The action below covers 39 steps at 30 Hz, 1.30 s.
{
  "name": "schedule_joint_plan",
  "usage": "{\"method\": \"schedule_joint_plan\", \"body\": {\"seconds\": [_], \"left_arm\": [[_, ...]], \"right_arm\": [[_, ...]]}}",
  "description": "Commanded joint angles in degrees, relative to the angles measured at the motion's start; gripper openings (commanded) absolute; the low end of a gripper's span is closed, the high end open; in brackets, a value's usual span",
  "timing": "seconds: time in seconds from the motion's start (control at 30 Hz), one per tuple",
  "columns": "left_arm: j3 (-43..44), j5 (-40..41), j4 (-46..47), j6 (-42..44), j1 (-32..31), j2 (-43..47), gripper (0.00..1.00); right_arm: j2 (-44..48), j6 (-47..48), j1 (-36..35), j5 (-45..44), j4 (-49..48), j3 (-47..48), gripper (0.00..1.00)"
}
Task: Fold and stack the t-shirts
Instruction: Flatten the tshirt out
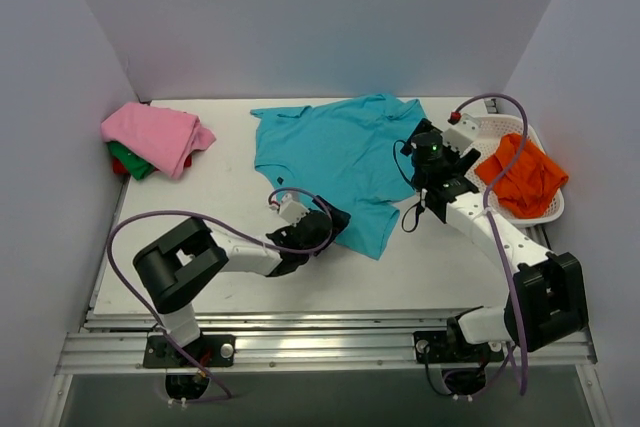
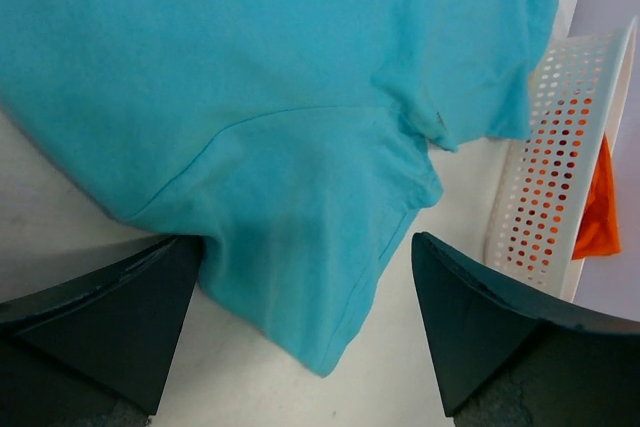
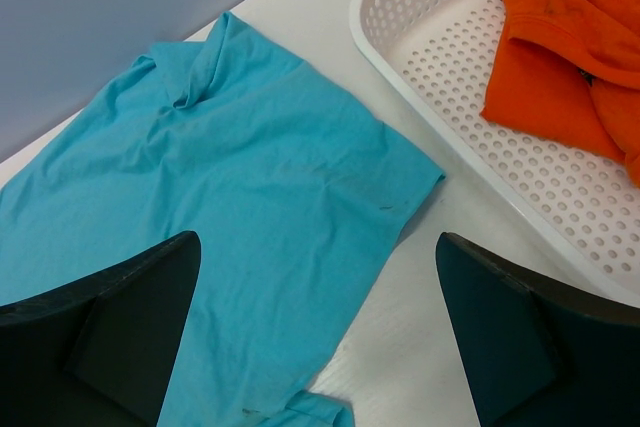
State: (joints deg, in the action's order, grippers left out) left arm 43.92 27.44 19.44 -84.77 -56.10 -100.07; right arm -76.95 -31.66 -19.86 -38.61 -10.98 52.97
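The teal shirt [image 1: 340,157] is lying spread and unfolded on the table [image 1: 430,272], the left hand [image 1: 333,224] and right hand [image 1: 432,159] are poising released at its edges, and a pile [image 1: 152,139] is sitting far-left (the orange shirt [image 1: 520,175] is waiting in the basket [image 1: 549,209]).

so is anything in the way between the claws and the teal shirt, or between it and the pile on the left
Nothing visible. The left claw is open at the teal shirt's near hem, and the right claw is open over its right edge. Only bare table lies between the shirt and the pink-topped pile.
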Motion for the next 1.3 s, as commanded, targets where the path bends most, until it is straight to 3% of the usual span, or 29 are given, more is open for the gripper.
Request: {"method": "schedule_joint_plan", "body": {"seconds": [0.0,0.07,0.17,0.2,0.3,0.33,0.57,0.67,0.7,0.83,0.97,1.13,1.2,1.27], "left_arm": [[1.3,-1.1,-0.8,0.2,1.3,-3.5,0.98],[2.0,-1.5,-0.3,0.6,2.0,-4.9,1.00],[2.1,-3.0,1.6,1.3,3.2,-6.3,0.80],[2.1,-3.4,2.3,1.7,3.7,-6.8,0.55],[2.3,-5.9,4.3,2.8,4.7,-8.1,0.11],[2.6,-6.5,4.5,3.0,4.9,-8.4,0.03],[-1.4,-14.0,7.2,6.4,9.9,-6.8,0.02],[-9.6,-12.2,4.0,7.1,14.2,3.4,0.02],[-12.5,-10.1,-2.4,7.9,15.0,11.7,0.02],[-14.6,7.1,-22.9,8.3,15.5,31.4,0.02],[-18.3,8.6,-22.1,10.2,17.4,39.4,0.04],[-16.1,7.7,-22.1,11.8,17.6,37.2,0.59],[-14.4,8.9,-23.5,12.3,17.6,37.6,0.68],[-13.8,10.1,-25.1,12.6,17.6,39.2,0.67]], "right_arm": [[-0.4,0.0,0.4,-2.5,-2.3,0.6,1.00],[-0.2,0.2,0.6,-2.4,-2.6,0.3,1.00],[-0.1,0.4,0.8,-2.4,-2.8,0.3,1.00],[0.0,0.4,0.9,-2.5,-2.9,0.2,1.00],[-0.2,0.4,1.1,-2.5,-3.3,0.1,1.00],[-0.4,0.4,1.2,-2.6,-3.3,0.1,1.00],[-0.2,0.3,1.5,-2.3,-3.4,0.0,1.00],[0.4,-0.2,1.5,-2.0,-3.8,-0.2,1.00],[0.5,-0.2,1.5,-1.7,-4.2,-0.5,1.00],[-0.7,-0.9,1.0,0.3,-5.4,-0.5,1.00],[-2.9,-1.3,-0.2,0.6,-5.6,0.4,1.00],[-4.9,-3.5,-1.9,0.2,-3.7,0.8,1.00],[-5.7,-5.2,-2.2,0.9,-2.6,0.8,1.00],[-6.7,-9.2,-2.5,0.9,0.1,0.7,1.00]]}}
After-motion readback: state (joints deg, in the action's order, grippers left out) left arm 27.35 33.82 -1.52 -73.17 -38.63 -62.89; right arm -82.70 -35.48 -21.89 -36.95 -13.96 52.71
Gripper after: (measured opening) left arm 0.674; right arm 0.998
